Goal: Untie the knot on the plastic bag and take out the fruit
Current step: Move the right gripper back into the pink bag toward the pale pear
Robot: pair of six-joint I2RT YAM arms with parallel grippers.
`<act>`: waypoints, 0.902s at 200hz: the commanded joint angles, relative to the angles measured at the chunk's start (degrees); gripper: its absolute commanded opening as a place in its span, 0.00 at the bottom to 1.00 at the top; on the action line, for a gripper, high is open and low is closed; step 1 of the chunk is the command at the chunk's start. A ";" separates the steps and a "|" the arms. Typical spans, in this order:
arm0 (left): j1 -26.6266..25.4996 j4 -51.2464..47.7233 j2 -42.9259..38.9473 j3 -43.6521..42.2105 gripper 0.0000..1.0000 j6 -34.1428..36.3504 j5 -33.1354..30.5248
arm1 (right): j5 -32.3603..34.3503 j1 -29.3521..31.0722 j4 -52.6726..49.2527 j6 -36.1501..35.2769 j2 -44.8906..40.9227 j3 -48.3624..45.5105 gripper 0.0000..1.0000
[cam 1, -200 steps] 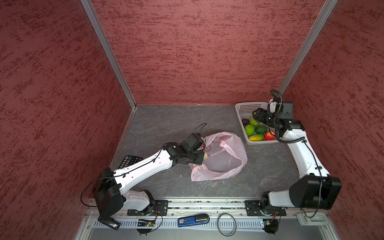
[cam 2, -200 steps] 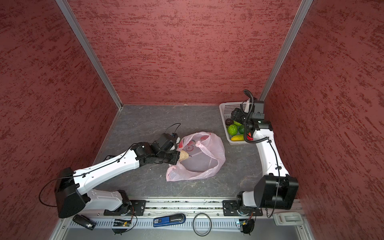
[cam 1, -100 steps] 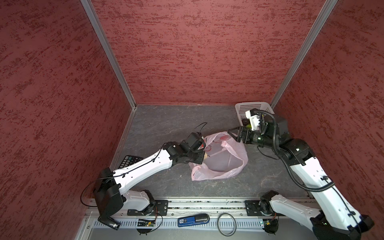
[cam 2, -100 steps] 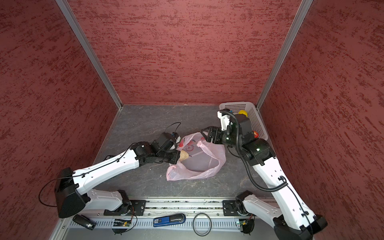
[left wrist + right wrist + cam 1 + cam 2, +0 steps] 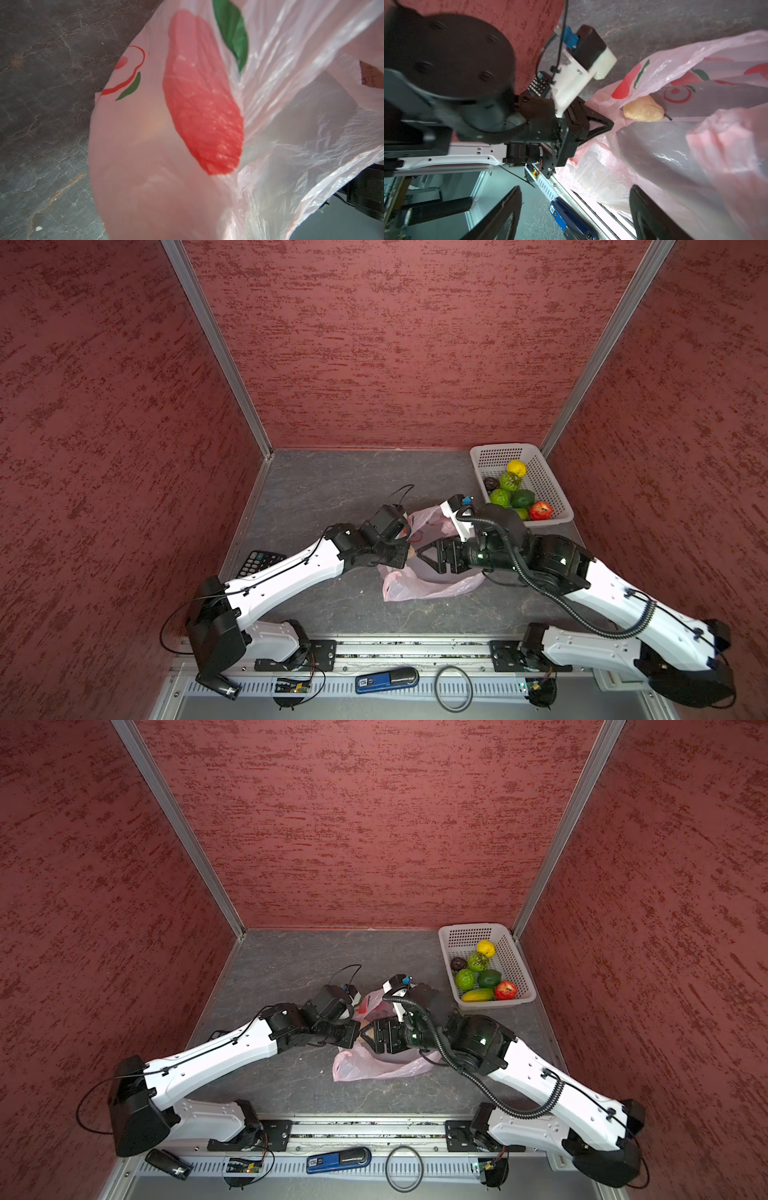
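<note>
The pale-pink plastic bag [image 5: 432,589] lies on the grey floor in both top views, its mouth held open. My left gripper [image 5: 405,551] is shut on the bag's rim [image 5: 618,124]; in the left wrist view mostly bag plastic [image 5: 145,145] shows. My right gripper [image 5: 575,218] is open, nothing between its fingers, and faces the left gripper at the bag mouth [image 5: 365,1038]. A cream pear-shaped fruit [image 5: 643,112] lies just inside the mouth. Several more fruit [image 5: 517,493] sit in the white basket [image 5: 490,452]. The knot is out of view.
The white basket stands at the back right corner against the wall. A calculator [image 5: 259,562] lies by the left wall under the left arm. A blue device [image 5: 386,678] and a black ring [image 5: 453,686] rest on the front rail. Red walls close three sides.
The right arm has swung from above the basket over to the bag, its gripper staying open. The left arm and the bag have kept their place.
</note>
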 commanded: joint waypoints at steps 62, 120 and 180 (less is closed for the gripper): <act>0.19 -0.38 -2.11 1.80 0.00 1.53 0.34 | 11.07 3.46 3.81 -7.44 5.04 -9.94 0.81; 0.37 -1.48 -2.35 3.00 0.00 2.43 0.32 | 10.99 3.35 12.07 -7.81 7.90 -18.70 0.80; 0.35 -3.50 -1.28 4.10 0.00 4.47 3.24 | 9.39 -1.20 20.70 -7.31 13.58 -23.64 0.79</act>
